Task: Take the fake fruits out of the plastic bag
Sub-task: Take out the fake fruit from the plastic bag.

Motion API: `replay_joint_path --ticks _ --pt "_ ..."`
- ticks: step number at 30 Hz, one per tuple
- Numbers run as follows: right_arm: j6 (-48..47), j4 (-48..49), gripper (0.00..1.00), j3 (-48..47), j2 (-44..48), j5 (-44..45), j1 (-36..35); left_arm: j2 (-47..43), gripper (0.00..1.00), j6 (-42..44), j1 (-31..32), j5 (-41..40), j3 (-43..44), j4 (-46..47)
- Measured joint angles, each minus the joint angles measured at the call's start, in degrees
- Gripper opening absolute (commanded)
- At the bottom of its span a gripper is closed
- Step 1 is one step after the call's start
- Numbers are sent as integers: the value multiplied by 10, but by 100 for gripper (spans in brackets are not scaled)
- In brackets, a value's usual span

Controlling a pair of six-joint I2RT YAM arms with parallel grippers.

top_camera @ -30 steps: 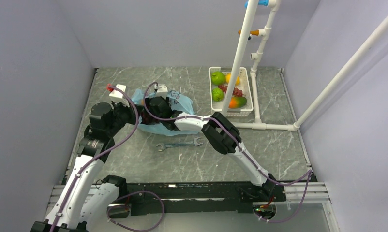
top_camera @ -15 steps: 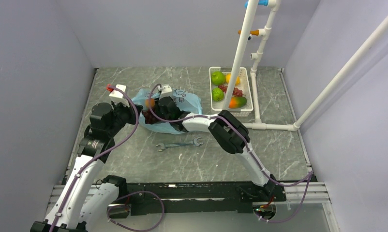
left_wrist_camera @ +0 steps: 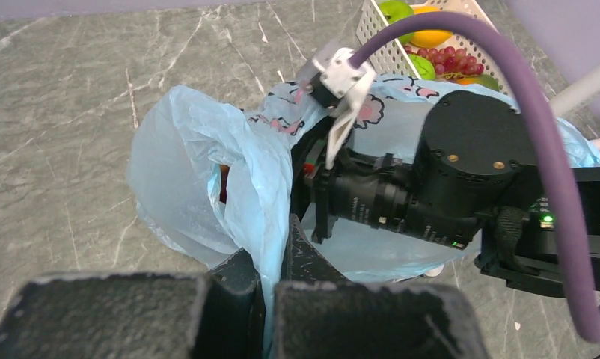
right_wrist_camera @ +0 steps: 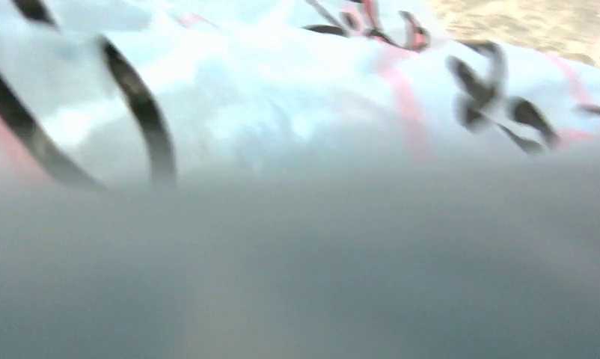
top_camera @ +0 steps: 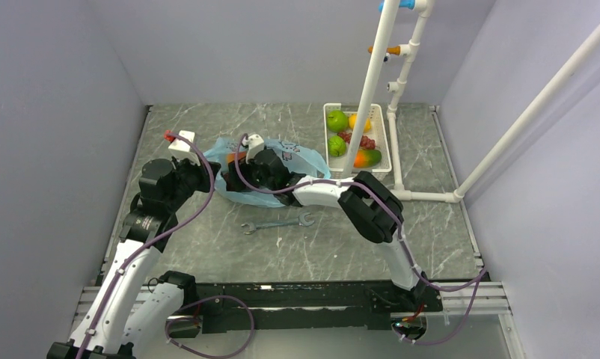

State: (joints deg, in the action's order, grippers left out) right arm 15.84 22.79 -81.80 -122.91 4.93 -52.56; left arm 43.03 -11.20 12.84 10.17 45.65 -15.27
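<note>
The plastic bag (top_camera: 301,157) wraps close around me, film on every side. A wrench (top_camera: 278,223) lies just near of it. To the right, the basket (top_camera: 375,172) and the upright white pipe (top_camera: 366,97) block passage; the far-left table (top_camera: 200,120) lies open.

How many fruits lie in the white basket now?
5: a green fruit at the far end, an orange one beside it, red grapes in the middle, a second green fruit, an orange-green fruit at the near end. The pipe may hide more.

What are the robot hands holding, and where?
Left gripper pinches the thin light blue plastic bag by its opening's edge. Right gripper is inside it; hold cannot be told.
</note>
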Motion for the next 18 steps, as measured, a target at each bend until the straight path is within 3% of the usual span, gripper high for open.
replay_joint_path --ticks 8,18 --pt "-14 -27 99 -97 -80 -68 -6 0 0 3 9 -2 0 0" --pt "-28 -55 88 -154 -134 -2 -14 -1 0 10 10 -2 0 0"
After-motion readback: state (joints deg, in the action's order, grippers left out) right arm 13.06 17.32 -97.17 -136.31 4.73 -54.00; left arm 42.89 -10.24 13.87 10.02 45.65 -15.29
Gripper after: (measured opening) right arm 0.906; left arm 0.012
